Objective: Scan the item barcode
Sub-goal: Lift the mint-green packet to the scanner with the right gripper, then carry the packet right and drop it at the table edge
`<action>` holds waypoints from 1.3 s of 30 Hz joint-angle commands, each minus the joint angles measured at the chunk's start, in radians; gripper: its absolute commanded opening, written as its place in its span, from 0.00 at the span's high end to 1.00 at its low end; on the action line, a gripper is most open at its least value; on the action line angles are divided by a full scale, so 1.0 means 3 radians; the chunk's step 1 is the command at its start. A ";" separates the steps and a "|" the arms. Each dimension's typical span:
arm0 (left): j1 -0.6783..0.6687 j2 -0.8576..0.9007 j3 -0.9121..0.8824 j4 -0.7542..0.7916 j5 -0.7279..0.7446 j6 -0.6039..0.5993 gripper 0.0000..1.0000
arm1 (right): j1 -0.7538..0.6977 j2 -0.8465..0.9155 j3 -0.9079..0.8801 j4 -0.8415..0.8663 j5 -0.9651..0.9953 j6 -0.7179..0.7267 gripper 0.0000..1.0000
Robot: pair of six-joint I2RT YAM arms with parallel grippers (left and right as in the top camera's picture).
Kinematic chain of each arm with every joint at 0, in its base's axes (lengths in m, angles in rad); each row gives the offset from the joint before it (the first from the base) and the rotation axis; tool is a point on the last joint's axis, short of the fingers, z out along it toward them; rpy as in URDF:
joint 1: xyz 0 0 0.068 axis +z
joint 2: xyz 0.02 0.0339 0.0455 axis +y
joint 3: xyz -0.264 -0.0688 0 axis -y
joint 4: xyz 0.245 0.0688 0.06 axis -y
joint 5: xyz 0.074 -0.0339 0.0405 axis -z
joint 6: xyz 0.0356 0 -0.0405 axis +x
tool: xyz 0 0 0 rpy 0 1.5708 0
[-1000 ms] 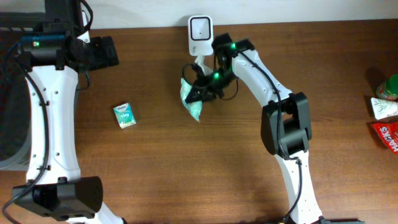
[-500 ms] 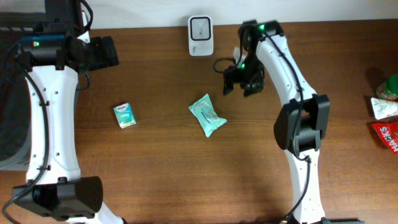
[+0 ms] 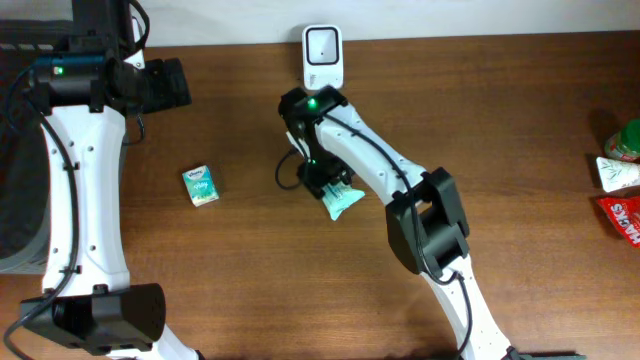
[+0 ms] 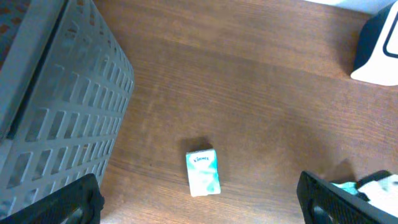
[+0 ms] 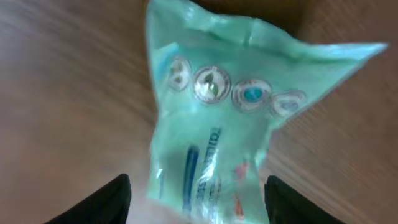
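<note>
A light green plastic packet (image 3: 342, 200) lies flat on the brown table, below the white barcode scanner (image 3: 322, 57) at the back edge. My right gripper (image 3: 322, 183) is right over the packet's far end. In the right wrist view the packet (image 5: 217, 124) fills the frame, and the right gripper (image 5: 196, 199) stands open, a dark finger on each side of it with a gap showing. My left gripper (image 3: 165, 85) is open and empty at the back left. In its view a small white and teal tissue box (image 4: 203, 173) lies below the left gripper (image 4: 199, 205).
A grey slatted basket (image 4: 56, 93) stands at the left edge of the table. The small tissue box (image 3: 200, 186) lies left of centre. A green-lidded container (image 3: 624, 138), a white pack (image 3: 618, 173) and a red pack (image 3: 624, 218) sit at the right edge.
The right gripper held the green packet up by the scanner, let it go and opened. The packet now lies on the table, and the gripper swung right, then came back over it.
</note>
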 commanded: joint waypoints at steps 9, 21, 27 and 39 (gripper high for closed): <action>-0.0013 -0.0008 0.0048 -0.0006 -0.0024 -0.0039 0.01 | -0.0004 -0.0014 -0.0055 0.0369 0.0142 0.0395 0.85; -0.0013 -0.0008 0.0048 -0.0006 -0.0024 -0.0039 0.01 | -0.0678 -0.0003 0.0848 0.2570 0.0229 0.0411 0.96; -0.0013 -0.0008 0.0048 -0.0005 -0.0024 -0.0039 0.01 | -0.0682 0.0226 0.0848 0.3127 0.0217 0.0651 0.96; -0.0013 -0.0008 0.0048 -0.0006 -0.0024 -0.0039 0.01 | -0.1508 -0.0201 0.0855 0.1883 0.1816 0.1385 0.96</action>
